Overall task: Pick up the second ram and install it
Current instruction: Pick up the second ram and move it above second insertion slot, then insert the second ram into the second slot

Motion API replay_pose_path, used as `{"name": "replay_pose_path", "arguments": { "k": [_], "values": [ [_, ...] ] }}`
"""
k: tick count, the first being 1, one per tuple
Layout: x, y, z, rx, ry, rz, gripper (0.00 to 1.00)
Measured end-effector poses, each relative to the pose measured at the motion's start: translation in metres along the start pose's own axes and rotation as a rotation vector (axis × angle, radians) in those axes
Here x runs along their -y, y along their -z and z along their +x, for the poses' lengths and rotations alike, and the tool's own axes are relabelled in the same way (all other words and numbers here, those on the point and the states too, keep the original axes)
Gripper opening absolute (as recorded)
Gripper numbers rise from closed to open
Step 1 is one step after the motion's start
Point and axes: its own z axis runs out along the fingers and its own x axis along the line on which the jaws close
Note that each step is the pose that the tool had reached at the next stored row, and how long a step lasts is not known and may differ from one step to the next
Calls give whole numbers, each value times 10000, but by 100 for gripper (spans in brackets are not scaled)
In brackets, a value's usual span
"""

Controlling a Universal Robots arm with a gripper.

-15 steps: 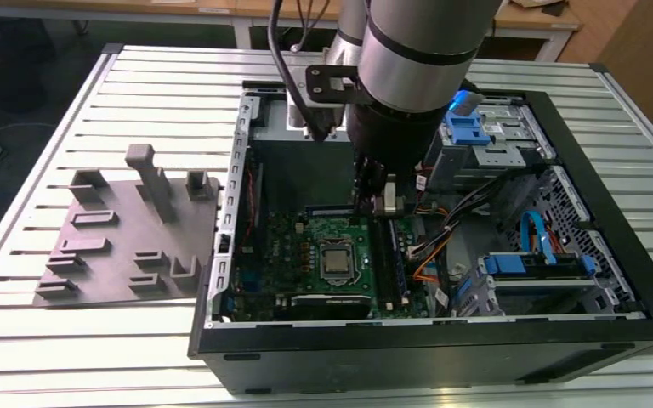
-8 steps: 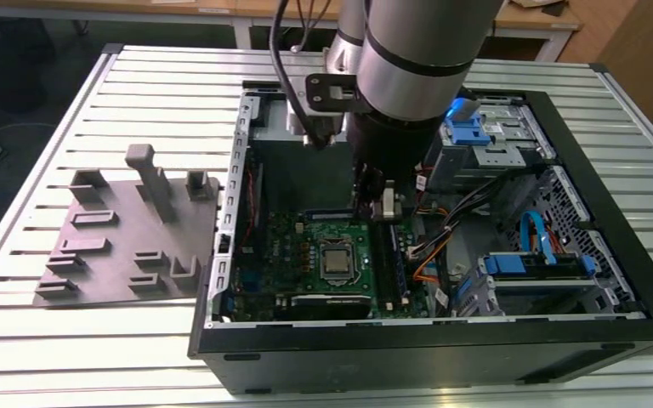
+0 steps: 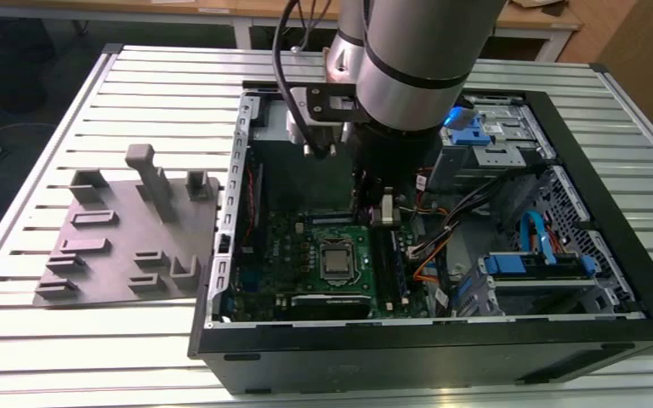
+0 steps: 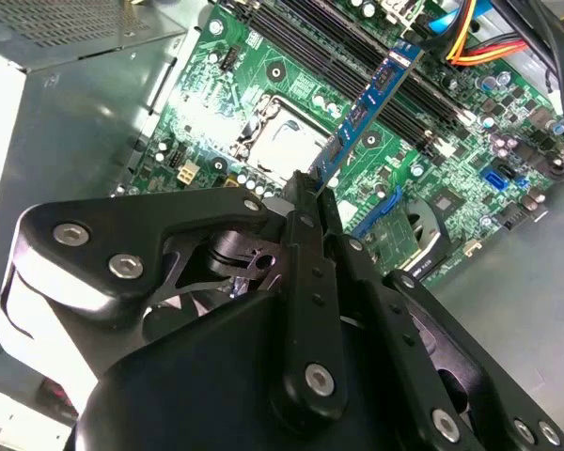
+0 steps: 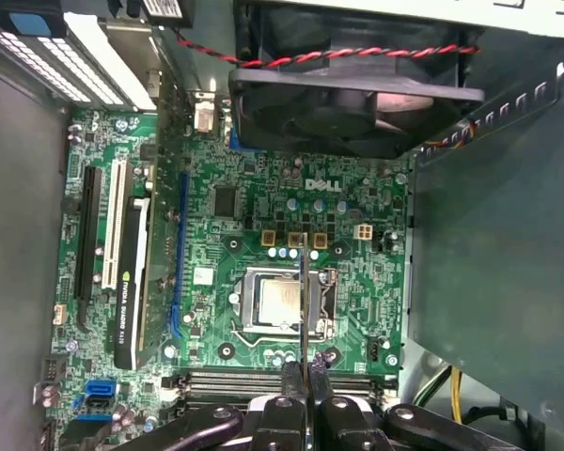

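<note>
Pincer (image 4: 312, 193) clamped on second ram (image 4: 367, 99). We note its long axis running out from the fingertips over the motherboard (image 4: 263, 70), far end by the black slots (image 4: 310, 47), apparently unseated.

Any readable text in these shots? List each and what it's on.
White logo on the motherboard near the fan: a brand mark, not read off.
White print along the expansion card: brand and model, not read off.
Small white markings across the motherboard: too small to read.
The second ram: no readable print.
</note>
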Motion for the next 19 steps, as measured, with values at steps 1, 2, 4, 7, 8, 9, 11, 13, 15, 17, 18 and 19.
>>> {"name": "replay_pose_path", "arguments": {
  "k": [1,2,4,7,8,9,11,13,15,17,18,19],
  "values": [
    [2,-16,1,1,0,0,14],
    [4,-31,2,1,0,1,14],
    [11,-70,5,2,-1,1,14],
    [11,-74,6,-2,-1,-1,14],
    [12,-76,6,0,0,0,14],
    [12,-77,6,0,-1,0,14],
    [12,-77,6,0,-1,0,14],
    [12,-78,6,1,0,0,14],
    [12,-78,6,0,-1,0,14],
    [12,-78,6,0,-1,0,14],
    [12,-78,6,0,-1,0,14],
    [12,-79,6,1,-8,0,14]
  ]
}}
